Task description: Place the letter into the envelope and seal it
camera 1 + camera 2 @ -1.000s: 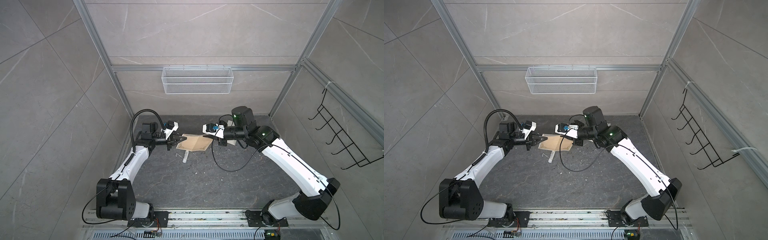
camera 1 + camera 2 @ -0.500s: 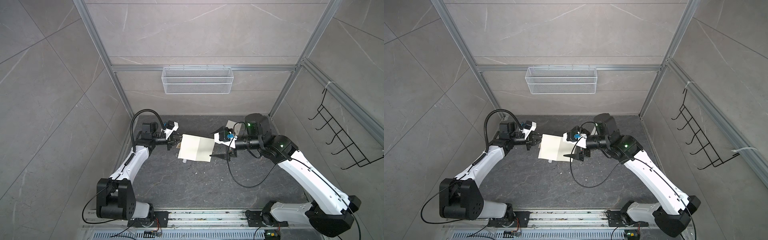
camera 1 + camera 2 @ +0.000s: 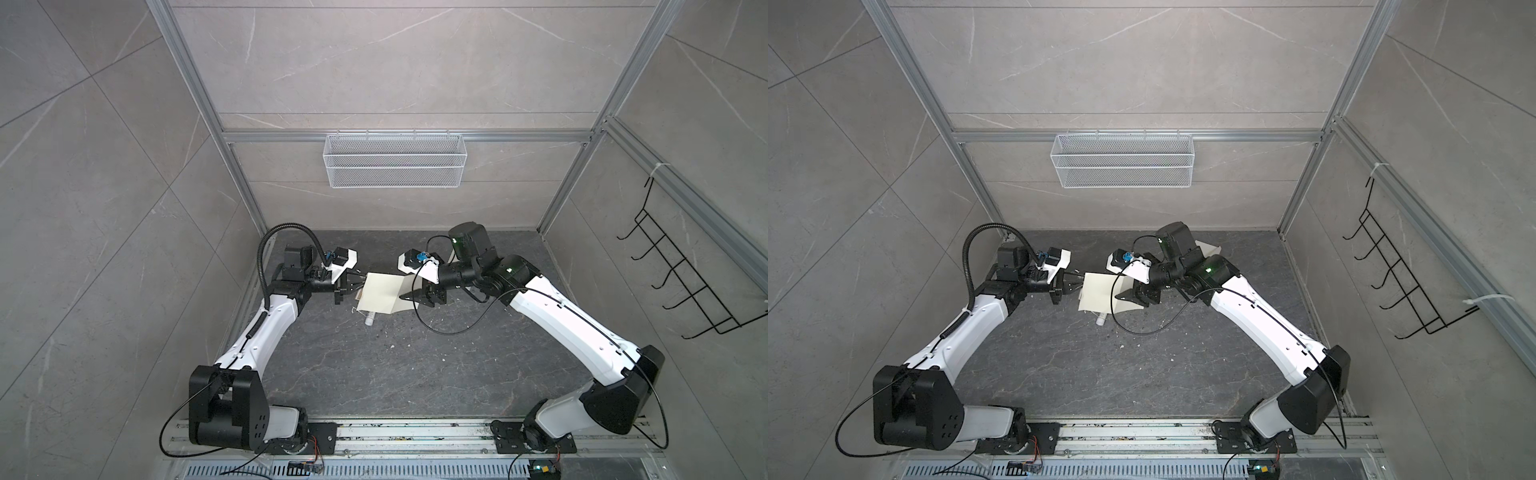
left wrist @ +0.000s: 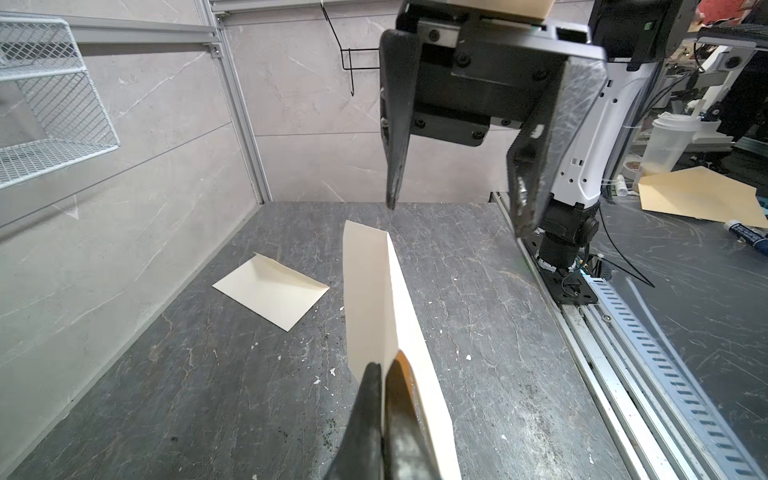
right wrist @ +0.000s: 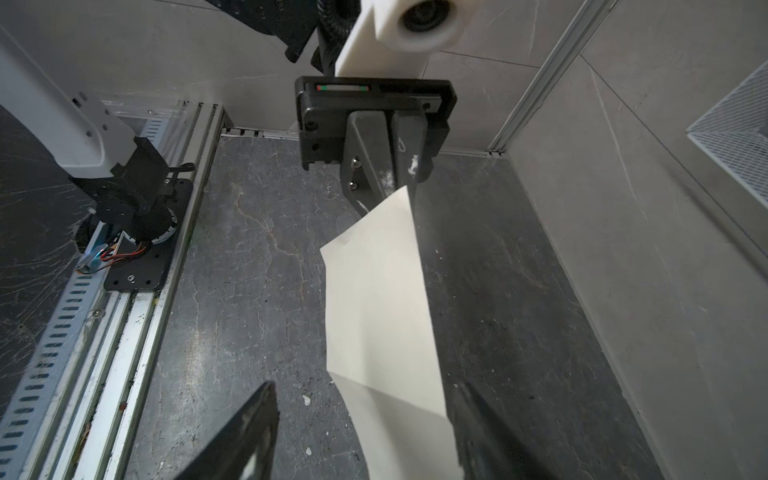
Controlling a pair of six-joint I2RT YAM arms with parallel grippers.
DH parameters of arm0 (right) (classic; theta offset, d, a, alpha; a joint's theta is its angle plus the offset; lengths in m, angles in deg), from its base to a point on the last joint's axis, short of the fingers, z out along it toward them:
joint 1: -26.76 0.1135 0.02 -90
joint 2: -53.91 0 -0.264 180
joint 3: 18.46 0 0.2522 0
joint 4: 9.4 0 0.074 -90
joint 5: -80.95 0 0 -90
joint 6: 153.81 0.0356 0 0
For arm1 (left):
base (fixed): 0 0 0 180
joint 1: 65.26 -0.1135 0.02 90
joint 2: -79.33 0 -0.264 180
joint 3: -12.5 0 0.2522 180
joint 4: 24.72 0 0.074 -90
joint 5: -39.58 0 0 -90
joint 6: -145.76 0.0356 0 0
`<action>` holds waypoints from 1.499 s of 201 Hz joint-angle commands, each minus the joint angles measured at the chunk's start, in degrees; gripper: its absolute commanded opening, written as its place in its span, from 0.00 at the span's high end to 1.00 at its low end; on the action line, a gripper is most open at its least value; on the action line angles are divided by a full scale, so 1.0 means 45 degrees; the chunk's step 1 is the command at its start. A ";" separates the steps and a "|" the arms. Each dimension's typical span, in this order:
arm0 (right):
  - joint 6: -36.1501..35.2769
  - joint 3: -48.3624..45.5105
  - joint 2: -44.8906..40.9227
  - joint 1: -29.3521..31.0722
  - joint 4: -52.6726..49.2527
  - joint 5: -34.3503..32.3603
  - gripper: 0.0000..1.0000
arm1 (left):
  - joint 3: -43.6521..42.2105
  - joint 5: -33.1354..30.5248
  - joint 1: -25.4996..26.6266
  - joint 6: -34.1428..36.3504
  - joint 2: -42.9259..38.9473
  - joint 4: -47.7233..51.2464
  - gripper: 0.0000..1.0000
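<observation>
Dark grey marbled tabletop [image 3: 374, 374] inside a grey-tiled booth. At nine o'clock of the work spot, clamped tight in the left gripper [image 3: 362, 286]: one end of the tan kraft-paper letter [image 3: 380, 296], folded with its cream-white blank side outward. Only a sliver of tan showing beside the fingertips [image 4: 365, 407] in the left wrist view. Held clear of the table, near eleven o'clock of its middle. At six o'clock of the letter, small white glue-stick tube [image 3: 369, 330] lying on the surface.

Changed within the last second: tan face up and gripped at both ends then, pale side up now and released at the three-o'clock end. Back at that free end, right gripper [image 4: 456, 216] with jaws wide, paper passing between them, not closed on it. Reads as a regrasp after a flip; insertion not yet begun.

Long axis from nine to three o'clock, gripper to gripper. Free end pointing toward three, sheet tilted and creased rather than flat. Farther out at two o'clock, long cream-white paper envelope [image 3: 1208, 249] flat on the table, well apart from the letter.
</observation>
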 commanded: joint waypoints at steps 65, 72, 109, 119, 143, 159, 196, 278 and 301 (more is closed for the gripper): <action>0.0323 0.2163 0.1856 0.0176 -0.0277 0.0795 0.57 | 0.0129 0.0550 0.0095 0.0857 -0.0325 0.0447 1.00; 0.0318 0.2289 0.1972 0.0189 -0.0375 0.0905 0.61 | 0.0154 0.0528 0.0092 0.0896 -0.0323 0.0486 1.00; 0.0314 0.2385 0.2325 0.0213 -0.0587 0.1084 0.71 | 0.0191 0.0443 0.0090 0.1040 -0.0308 0.0666 1.00; 0.0268 0.2384 0.2391 0.0229 -0.0651 0.1152 0.72 | 0.0190 0.0442 0.0095 0.1064 -0.0306 0.0711 1.00; 0.0201 0.2382 0.2594 0.0277 -0.0765 0.1150 0.73 | 0.0205 0.0411 0.0090 0.1114 -0.0325 0.0754 1.00; 0.0101 0.2448 0.2745 0.0267 -0.0902 0.1117 0.79 | 0.0220 0.0401 0.0090 0.1181 -0.0325 0.0877 1.00; 0.0027 0.2367 0.2737 0.0284 -0.0916 0.1006 0.98 | 0.0271 0.0377 0.0090 0.1280 -0.0345 0.1042 1.00; -0.0959 -0.0083 0.0694 0.0210 -0.1249 -0.1170 1.00 | 0.0197 0.0405 0.0090 0.1901 -0.0613 0.1645 0.41; -0.1051 -0.0620 0.0260 0.0213 -0.1453 -0.1346 1.00 | 0.0124 0.1021 0.0090 0.2189 -0.0742 0.1660 0.30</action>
